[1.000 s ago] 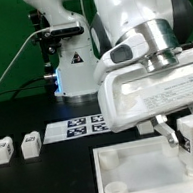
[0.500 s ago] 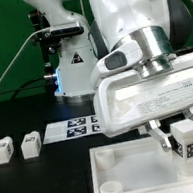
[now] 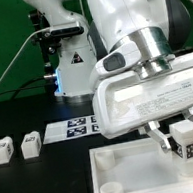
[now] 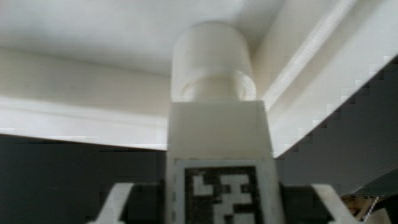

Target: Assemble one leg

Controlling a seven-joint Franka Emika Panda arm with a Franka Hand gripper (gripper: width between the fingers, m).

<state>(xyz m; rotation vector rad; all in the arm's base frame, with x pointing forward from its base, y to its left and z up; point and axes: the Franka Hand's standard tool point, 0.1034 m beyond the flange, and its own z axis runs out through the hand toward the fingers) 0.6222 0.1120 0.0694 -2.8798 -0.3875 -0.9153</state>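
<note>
Change: over the last second gripper [image 3: 182, 135] shifted toward exterior view's left and slightly down. No visible motion in the last half second. Leg [image 3: 187, 143] came along.

Judgement: carry finished, now settling over panel [image 3: 123, 159]. Leg's end already in socket.

My fingers: narrow spread, pinching leg from both sides. Leg upright, tag facing out, above panel toward exterior view's right, its end in the corner socket. Wrist view: leg [image 4: 221, 140] centred, round end toward white panel surfaces. Spare legs [image 3: 2, 151] well apart on table.
</note>
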